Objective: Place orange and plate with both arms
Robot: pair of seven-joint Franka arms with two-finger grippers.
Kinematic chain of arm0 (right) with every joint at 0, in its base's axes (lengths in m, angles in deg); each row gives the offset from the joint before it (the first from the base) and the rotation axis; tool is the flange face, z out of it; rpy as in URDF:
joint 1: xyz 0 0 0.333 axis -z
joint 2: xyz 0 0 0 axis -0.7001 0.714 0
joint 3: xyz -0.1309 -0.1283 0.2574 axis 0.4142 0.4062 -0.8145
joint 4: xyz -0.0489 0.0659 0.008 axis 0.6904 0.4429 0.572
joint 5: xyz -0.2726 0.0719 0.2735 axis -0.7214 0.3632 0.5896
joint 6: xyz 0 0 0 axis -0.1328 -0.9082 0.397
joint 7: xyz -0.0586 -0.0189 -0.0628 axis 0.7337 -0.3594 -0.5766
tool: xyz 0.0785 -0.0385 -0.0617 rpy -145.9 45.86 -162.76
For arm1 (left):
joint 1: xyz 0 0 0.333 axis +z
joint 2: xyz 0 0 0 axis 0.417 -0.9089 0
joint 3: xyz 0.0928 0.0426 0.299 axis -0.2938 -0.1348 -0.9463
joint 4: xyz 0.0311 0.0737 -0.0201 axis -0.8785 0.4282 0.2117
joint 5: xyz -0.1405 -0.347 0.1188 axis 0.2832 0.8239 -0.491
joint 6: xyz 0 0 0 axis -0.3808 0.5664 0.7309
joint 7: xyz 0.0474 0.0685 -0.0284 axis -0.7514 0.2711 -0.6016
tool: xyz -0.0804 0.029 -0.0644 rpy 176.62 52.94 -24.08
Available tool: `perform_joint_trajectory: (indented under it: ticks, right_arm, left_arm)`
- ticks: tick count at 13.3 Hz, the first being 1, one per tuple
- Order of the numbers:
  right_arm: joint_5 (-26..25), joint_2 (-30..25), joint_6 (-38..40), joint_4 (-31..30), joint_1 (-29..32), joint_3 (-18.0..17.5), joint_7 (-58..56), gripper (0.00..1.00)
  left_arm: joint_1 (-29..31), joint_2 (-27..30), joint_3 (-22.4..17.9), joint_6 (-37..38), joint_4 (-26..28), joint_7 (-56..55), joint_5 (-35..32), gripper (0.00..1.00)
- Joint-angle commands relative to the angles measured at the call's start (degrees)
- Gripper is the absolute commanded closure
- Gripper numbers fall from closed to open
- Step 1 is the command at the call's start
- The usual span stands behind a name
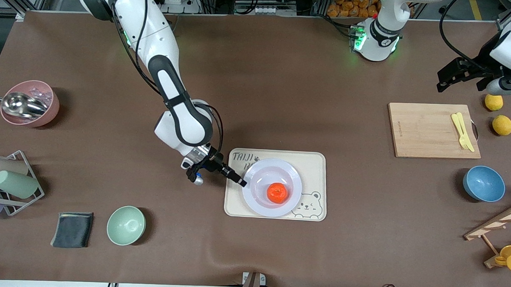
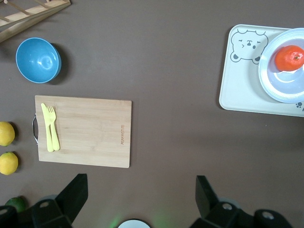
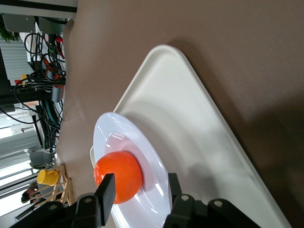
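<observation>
The orange lies in the shallow centre of the pale plate. The plate rests on the cream bear tray. My right gripper is low at the plate's edge toward the right arm's end. It is open, its fingers standing apart on either side of the rim with gaps showing. My left gripper hangs open and empty over bare table beside the wooden board, at the left arm's end. The left wrist view also shows the orange on the plate.
A wooden board with yellow cutlery, two lemons and a blue bowl lie at the left arm's end. A green bowl, a dark cloth, a cup rack and a pink bowl lie at the right arm's end.
</observation>
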Motion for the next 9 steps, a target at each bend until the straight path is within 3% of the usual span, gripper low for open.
perform_joint_trajectory:
  ticks: [1,4,7,9]
  right_arm:
    - [-9.39,-1.48,3.79,-0.29,3.45,-0.81,6.68,0.46]
    - [-17.38,-3.41,10.91,-0.38,8.02,-0.63,10.91,0.45]
    - [-28.63,-5.70,19.70,-0.37,14.61,-0.63,16.01,0.40]
    - [-31.20,-8.16,24.88,-1.51,18.65,-0.54,16.19,0.26]
  left_arm:
    - [0.43,0.05,0.16,0.14,-0.76,-0.05,1.27,0.00]
    - [0.43,0.05,0.16,0.14,-0.85,-0.05,1.27,0.00]
    - [0.43,0.05,0.16,0.23,-0.76,-0.05,1.27,0.00]
    - [0.43,0.05,0.08,0.23,-0.76,-0.05,1.27,0.00]
